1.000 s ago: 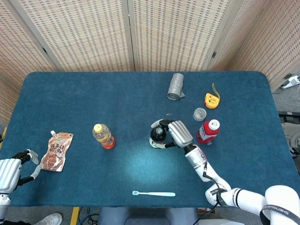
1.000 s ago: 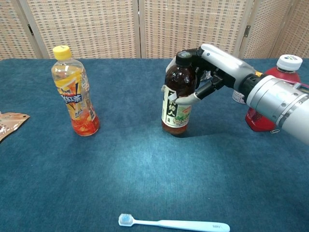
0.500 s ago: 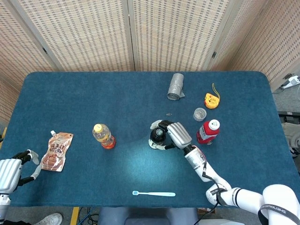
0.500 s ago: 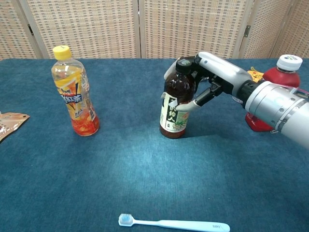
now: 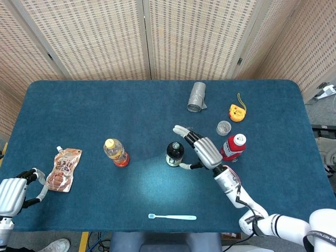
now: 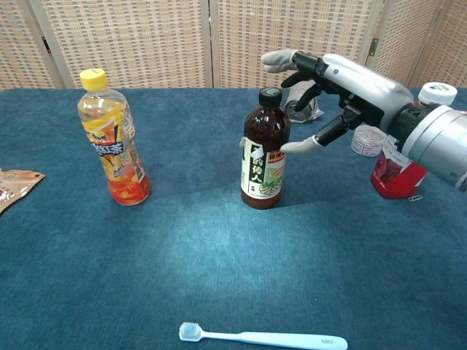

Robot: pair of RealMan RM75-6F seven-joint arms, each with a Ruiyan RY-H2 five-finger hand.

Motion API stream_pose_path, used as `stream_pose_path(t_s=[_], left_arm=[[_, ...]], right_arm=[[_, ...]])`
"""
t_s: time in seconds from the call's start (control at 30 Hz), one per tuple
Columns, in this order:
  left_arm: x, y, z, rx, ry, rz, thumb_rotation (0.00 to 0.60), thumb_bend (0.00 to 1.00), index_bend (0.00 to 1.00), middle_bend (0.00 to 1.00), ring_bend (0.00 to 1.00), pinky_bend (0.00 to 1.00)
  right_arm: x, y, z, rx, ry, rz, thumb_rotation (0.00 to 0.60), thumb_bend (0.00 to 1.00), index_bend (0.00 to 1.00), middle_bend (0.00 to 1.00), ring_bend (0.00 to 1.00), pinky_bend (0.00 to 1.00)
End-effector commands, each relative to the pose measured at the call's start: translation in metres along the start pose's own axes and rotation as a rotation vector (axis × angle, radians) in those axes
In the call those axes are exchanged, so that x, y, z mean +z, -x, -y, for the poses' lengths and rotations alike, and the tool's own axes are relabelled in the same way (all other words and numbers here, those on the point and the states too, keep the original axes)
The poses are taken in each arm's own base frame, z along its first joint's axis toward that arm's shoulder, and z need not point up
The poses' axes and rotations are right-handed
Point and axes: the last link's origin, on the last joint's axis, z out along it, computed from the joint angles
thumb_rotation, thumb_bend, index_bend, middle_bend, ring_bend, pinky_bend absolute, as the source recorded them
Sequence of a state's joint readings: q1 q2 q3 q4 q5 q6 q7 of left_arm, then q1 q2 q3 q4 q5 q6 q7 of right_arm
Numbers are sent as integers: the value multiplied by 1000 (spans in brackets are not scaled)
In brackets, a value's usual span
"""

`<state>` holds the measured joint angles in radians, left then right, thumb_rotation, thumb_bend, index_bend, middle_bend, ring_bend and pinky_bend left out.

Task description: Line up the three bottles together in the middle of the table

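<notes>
A dark tea bottle (image 5: 174,154) (image 6: 263,153) with a black cap stands upright near the table's middle. My right hand (image 5: 201,149) (image 6: 341,82) is just to its right, fingers spread and off the bottle, holding nothing. An orange drink bottle (image 5: 115,152) (image 6: 111,142) with a yellow cap stands upright to the left. A red bottle (image 5: 232,147) (image 6: 403,154) with a white cap stands to the right, behind my right arm. My left hand (image 5: 14,190) hovers over the table's near left edge, fingers curled, nothing in it.
A brown snack pouch (image 5: 64,169) lies by the left hand. A light-blue toothbrush (image 5: 172,217) (image 6: 263,338) lies at the near edge. A roll of grey plastic bags (image 5: 197,97), a small clear jar (image 5: 224,127) and a yellow tape measure (image 5: 237,112) sit at the back right.
My right hand let go of the dark tea bottle and drew back to the right with its fingers spread. The bottle now stands free, slightly further left.
</notes>
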<state>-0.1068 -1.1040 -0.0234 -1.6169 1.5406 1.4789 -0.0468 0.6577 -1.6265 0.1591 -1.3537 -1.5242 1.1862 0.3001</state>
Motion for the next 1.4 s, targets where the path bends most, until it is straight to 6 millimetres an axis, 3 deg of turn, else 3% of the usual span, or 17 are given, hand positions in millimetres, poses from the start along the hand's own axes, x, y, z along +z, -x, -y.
stream_pose_path(t_s=[0.03,0.47,0.8,1.03,1.4], left_arm=[[0,1,0,2,1,1,600,323,572,432,450,658],[0,6,-4,12,13,20,600,323,571,432,450,658],[0,8,-7,14,22,26,600,323,572,432,450,658],[1,9,-7,12,25,32,600,323,572,432,450,658],[1,9,-7,9,24,34,600,323,572,432,450,658]], right_arm=[[-15,-13,4,-43,-3,-7,600,28,110,90,141,320],[-70,-75,25,-253,26,-110,600,28,110,142,135,307],[-100,-125,1,-359,188,-235,600,28,110,142,131,297],[-112,-130,-29,-301,292,-232,600,28,110,145,131,297],[-124,-115,-65,-193,381,-201,600,28,110,145,131,297]])
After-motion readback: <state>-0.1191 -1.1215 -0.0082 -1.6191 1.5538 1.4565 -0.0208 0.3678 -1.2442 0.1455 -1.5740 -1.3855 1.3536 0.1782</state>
